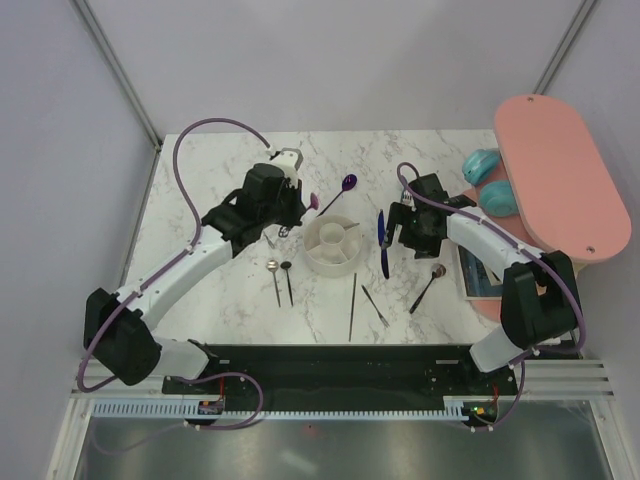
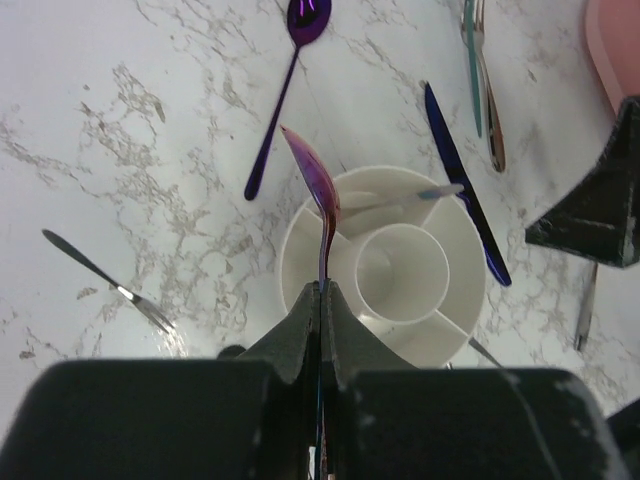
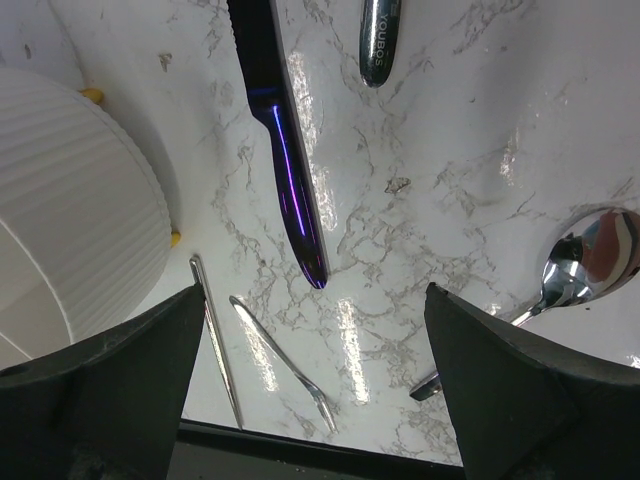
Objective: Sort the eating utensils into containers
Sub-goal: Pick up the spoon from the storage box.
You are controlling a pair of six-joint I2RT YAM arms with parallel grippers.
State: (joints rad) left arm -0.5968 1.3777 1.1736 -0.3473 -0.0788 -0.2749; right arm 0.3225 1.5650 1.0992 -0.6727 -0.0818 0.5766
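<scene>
My left gripper [image 2: 320,300] is squeezed shut on a shiny pink-purple spoon [image 2: 318,190] that pokes out over the white holder [image 2: 400,275] just ahead of it, and my right gripper [image 3: 315,370] is wide open, holding nothing, with the blue knife [image 3: 285,150] lying just ahead of it.

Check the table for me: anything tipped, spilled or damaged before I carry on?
Nothing stands out. The white holder sits upright, the left fingers are shut on a purple-pink utensil above it, and the blue knife and other loose utensils lie flat on the marble.
</scene>
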